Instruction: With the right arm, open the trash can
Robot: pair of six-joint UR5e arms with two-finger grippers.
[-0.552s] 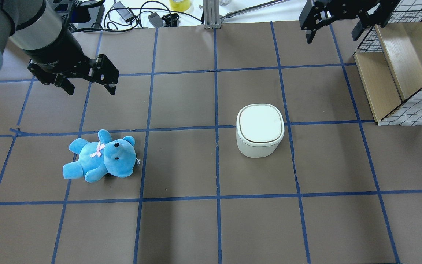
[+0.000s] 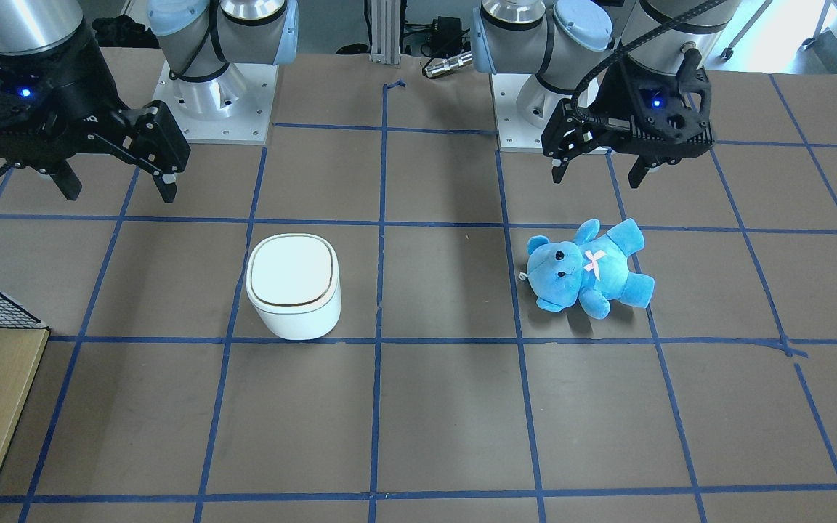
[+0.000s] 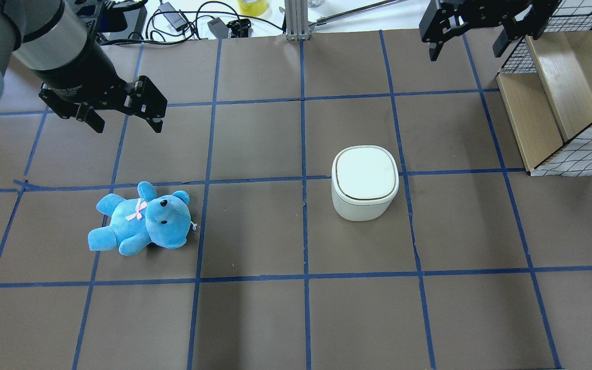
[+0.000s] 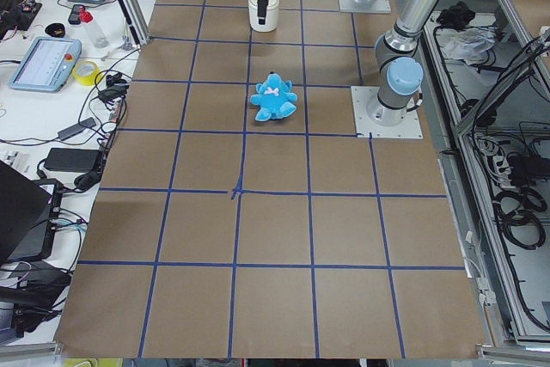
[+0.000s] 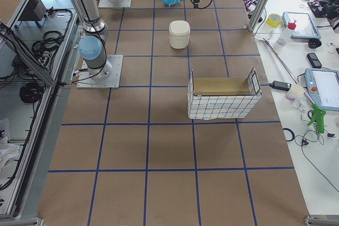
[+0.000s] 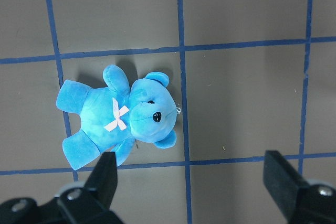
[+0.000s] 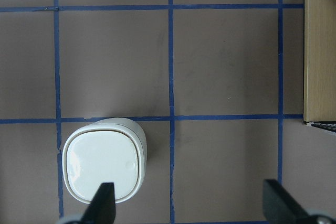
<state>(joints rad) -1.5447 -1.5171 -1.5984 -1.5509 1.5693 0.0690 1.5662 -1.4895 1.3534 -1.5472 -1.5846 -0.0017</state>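
Note:
The white trash can [image 3: 365, 182] stands on the table with its lid shut; it also shows in the front view [image 2: 293, 283] and at the lower left of the right wrist view [image 7: 105, 161]. My right gripper [image 3: 465, 49] is open and empty, held high beyond and to the right of the can, apart from it; it also shows in the front view [image 2: 119, 190]. My left gripper [image 3: 127, 125] is open and empty, above the table just beyond the blue plush bear [image 3: 144, 221].
A wire-mesh basket with wooden boards [image 3: 558, 103] sits at the far right, close beside my right gripper. The bear [image 2: 585, 269] lies on its back on the left half. Cables and tools lie past the table's far edge [image 3: 183, 20].
My right gripper has not moved. The left gripper, the trash can and the bear have not moved.

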